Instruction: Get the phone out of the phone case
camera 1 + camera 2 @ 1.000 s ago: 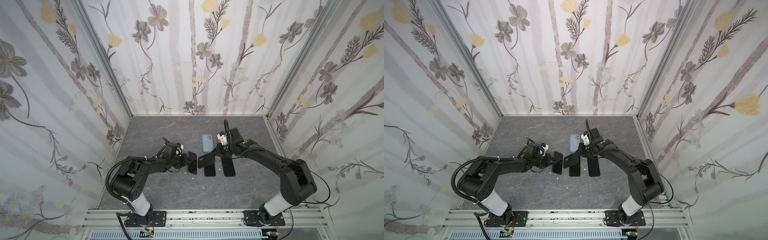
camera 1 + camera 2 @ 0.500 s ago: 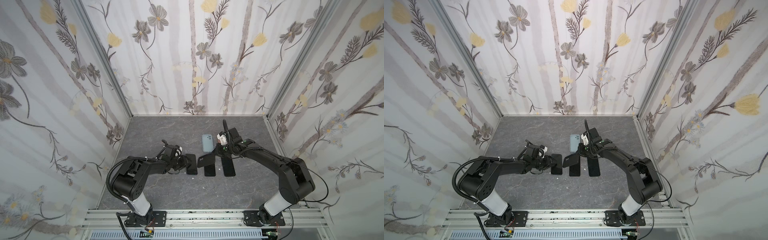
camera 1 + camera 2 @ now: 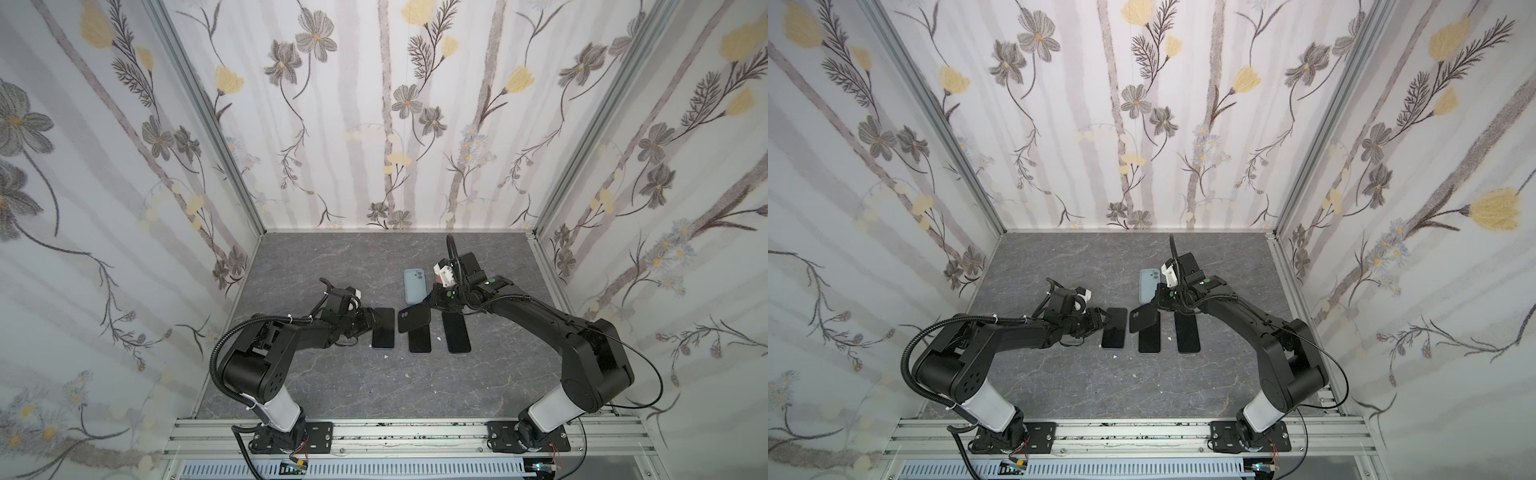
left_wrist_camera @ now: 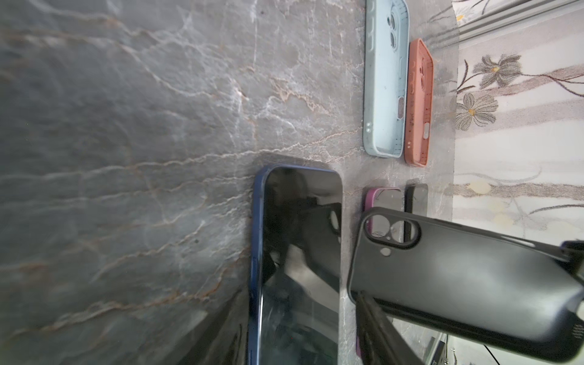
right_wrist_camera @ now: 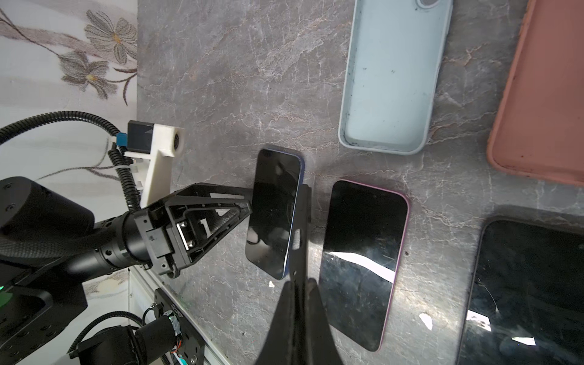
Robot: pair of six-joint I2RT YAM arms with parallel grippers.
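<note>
Tabletop veined grey, walls floral; right gripper pinches black case, left gripper seemingly spread beside phone.

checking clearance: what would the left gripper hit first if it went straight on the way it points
The dark blue phone, lying screen up right in front of the open left gripper. Whether its fingertips touch the phone's edge is unclear.

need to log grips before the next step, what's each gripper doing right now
left gripper: open, holding nothing, by the blue phone.
right gripper: shut on the black case.
</note>
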